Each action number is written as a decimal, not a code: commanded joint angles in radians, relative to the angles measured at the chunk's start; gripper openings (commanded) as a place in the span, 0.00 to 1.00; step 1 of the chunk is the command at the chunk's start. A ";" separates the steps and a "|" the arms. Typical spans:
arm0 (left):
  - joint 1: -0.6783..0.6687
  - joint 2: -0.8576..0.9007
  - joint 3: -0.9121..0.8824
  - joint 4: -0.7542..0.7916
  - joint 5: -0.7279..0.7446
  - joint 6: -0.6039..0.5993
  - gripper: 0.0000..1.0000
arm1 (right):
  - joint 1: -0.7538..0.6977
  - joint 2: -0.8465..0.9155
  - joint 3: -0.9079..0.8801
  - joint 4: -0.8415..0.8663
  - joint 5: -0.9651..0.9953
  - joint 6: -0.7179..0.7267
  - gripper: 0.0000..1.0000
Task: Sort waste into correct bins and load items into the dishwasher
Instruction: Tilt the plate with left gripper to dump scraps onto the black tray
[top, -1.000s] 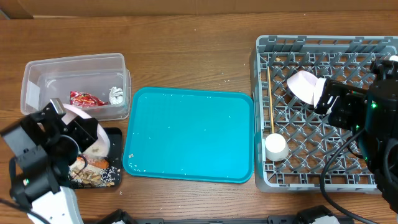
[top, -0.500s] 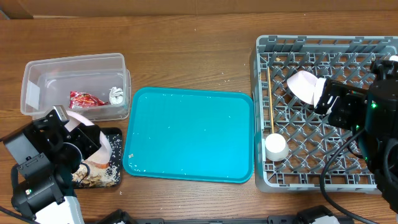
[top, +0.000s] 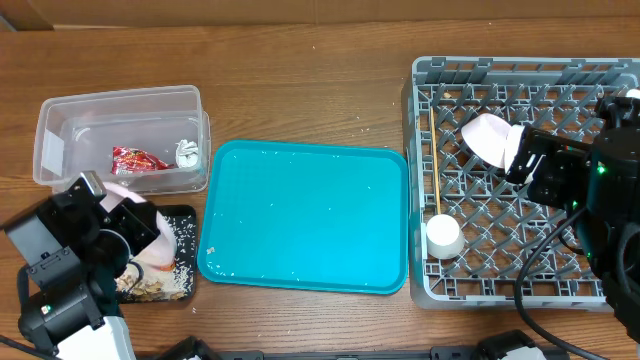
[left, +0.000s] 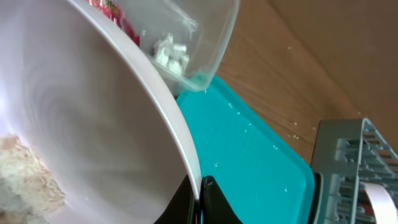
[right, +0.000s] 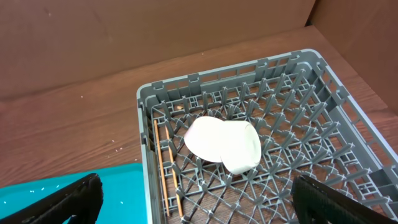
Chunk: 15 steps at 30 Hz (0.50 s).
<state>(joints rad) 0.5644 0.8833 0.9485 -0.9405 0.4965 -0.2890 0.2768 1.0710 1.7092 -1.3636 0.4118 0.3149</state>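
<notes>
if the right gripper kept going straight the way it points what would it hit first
Probably the white bowl lying on its side in the grey dish rack, which sits centred ahead of the open right gripper. Depth is unclear, so it could meet the rack's grid instead.

A brown wooden table (top: 300, 90) with grain running from 9 to 3 o'clock fills the overhead view. In the right wrist view a plain, matte brown panel (right: 155, 31) stands behind it at 12 o'clock. The light is soft and even, with faint shadows.
</notes>
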 joint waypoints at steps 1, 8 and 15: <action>0.009 -0.013 -0.006 0.006 -0.113 -0.008 0.04 | 0.003 -0.002 0.009 0.003 0.014 0.008 1.00; 0.006 -0.014 -0.006 0.003 0.119 -0.008 0.04 | 0.003 -0.002 0.009 0.003 0.014 0.008 1.00; 0.009 -0.014 -0.007 0.013 0.087 -0.014 0.04 | 0.003 -0.002 0.009 0.003 0.014 0.008 1.00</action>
<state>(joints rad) 0.5705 0.8833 0.9485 -0.9325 0.5072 -0.2996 0.2764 1.0710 1.7092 -1.3628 0.4118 0.3149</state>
